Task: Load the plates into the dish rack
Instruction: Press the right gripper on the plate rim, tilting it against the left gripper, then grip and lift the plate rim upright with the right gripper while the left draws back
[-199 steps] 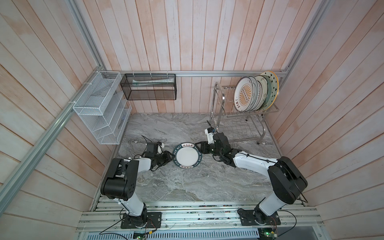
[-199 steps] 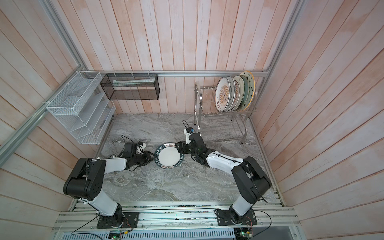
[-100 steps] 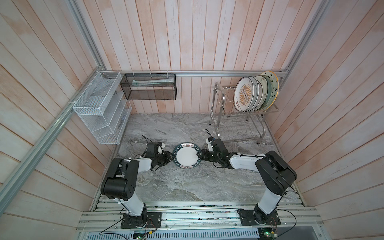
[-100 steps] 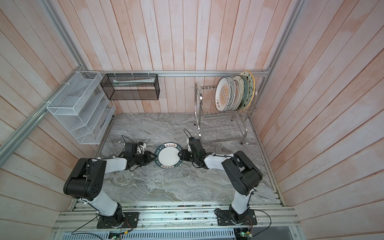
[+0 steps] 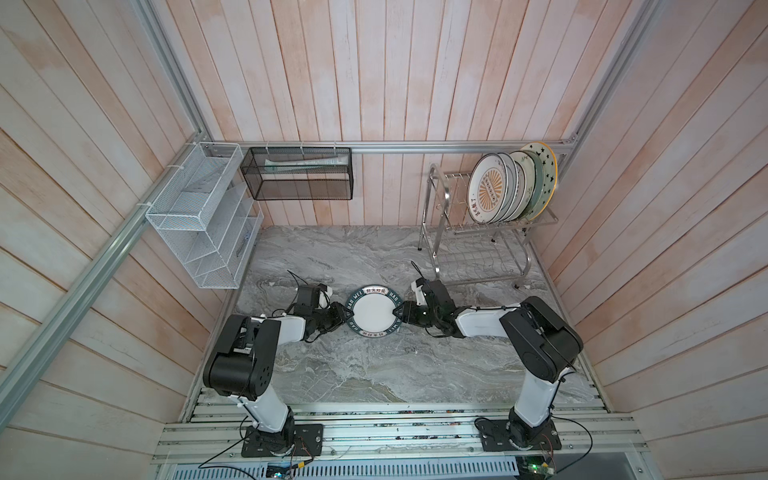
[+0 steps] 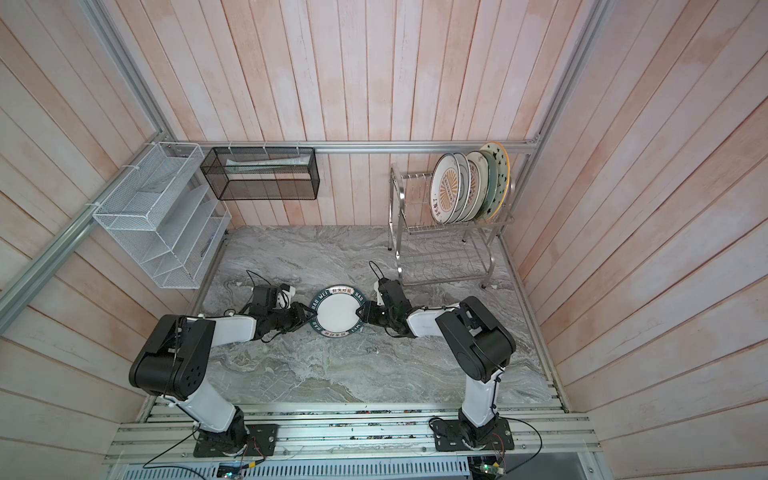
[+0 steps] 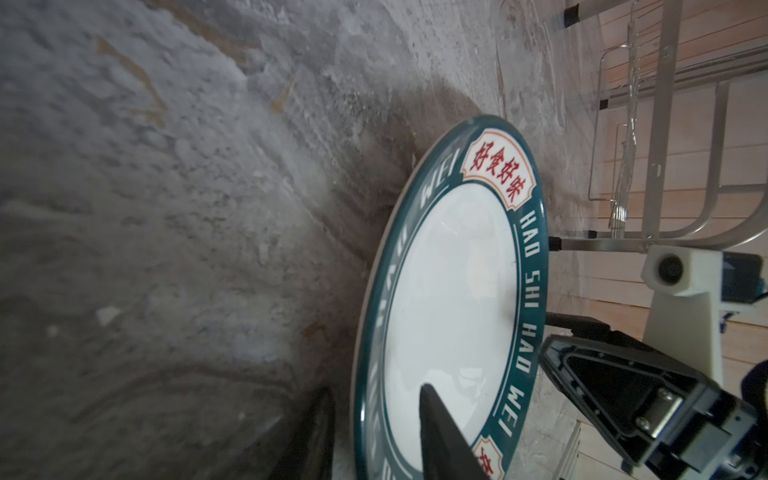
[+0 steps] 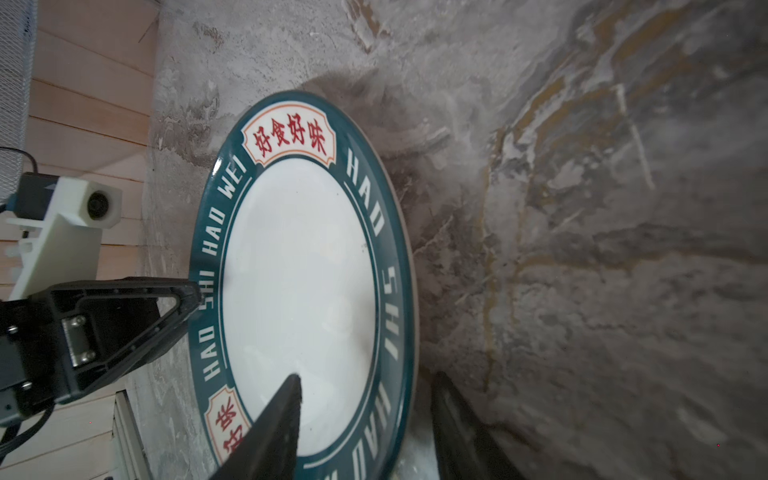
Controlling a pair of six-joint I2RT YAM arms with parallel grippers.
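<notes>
Six entries, far to near.

1. Steel rack (image 5: 433,195), two tiers, at the far right of the counter (image 5: 374,374). The upper tier holds a close row of plates on edge. The sunburst plate (image 5: 490,191) is at the left end and the star plate (image 5: 545,164) at the right end, with others between them. The exact count is hard to tell. The row shows in both top views.
2. Black box (image 5: 297,195), mesh, on the far wall. It holds a pale flat item of unclear kind.
3. White basket (image 5: 199,232), mesh, tiered, on the left wall. Its contents are unclear.
4. Lettered plate (image 5: 372,309), dark-green rim and white well. It lies face up near the middle of the counter, well apart from the rack and between the two grippers.
5. Left gripper (image 5: 347,314), at the plate's left edge. In the left wrist view its fingers straddle the rim, one over the white well and one on the underside. Whether they press the plate cannot be told.
6. Right gripper (image 5: 399,311), at the plate's right edge. In the right wrist view its jaws stand apart around the rim, one finger (image 8: 286,411) over the well. The other is on the counter side, with a gap to the rim.
</notes>
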